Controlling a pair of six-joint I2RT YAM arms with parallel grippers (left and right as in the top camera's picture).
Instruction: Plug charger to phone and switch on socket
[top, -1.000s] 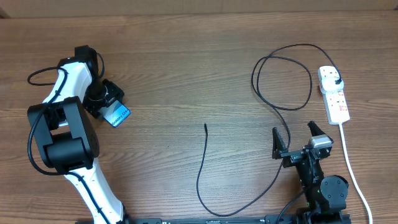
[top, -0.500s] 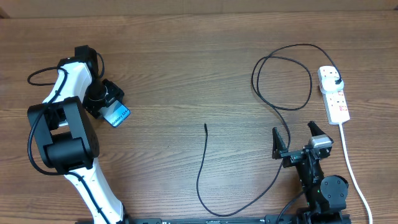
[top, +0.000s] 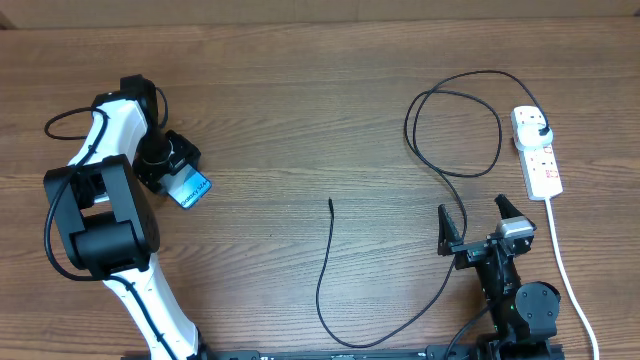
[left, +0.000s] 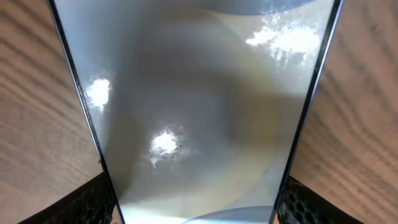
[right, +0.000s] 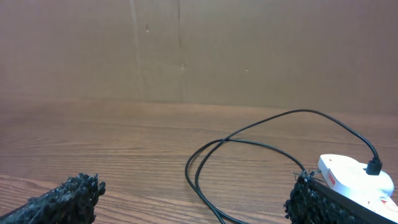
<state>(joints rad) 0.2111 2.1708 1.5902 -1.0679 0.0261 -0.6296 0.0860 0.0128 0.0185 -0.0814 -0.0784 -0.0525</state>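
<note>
My left gripper (top: 177, 171) at the table's left is shut on the phone (top: 191, 188), whose blue-white end sticks out of the jaws. In the left wrist view the phone (left: 199, 112) fills the frame, with a black finger (left: 87, 202) against each of its long edges. The charger's connector tip (top: 331, 202) lies free at mid-table. Its thin black cable (top: 322, 290) curves to the right, loops (top: 452, 120), and ends in a black plug (top: 540, 130) seated in the white socket (top: 541, 168). My right gripper (top: 472, 210) stands open beside the cable, holding nothing.
The socket's white cord (top: 565, 270) runs down the right side towards the front edge. In the right wrist view the cable loop (right: 214, 158) lies ahead of the open fingers (right: 68, 199), with the socket (right: 354, 174) at the right. A brown wall stands behind the table.
The left gripper and the phone have shifted very slightly to the lower right. The right arm, the cable and the socket have not moved.
</note>
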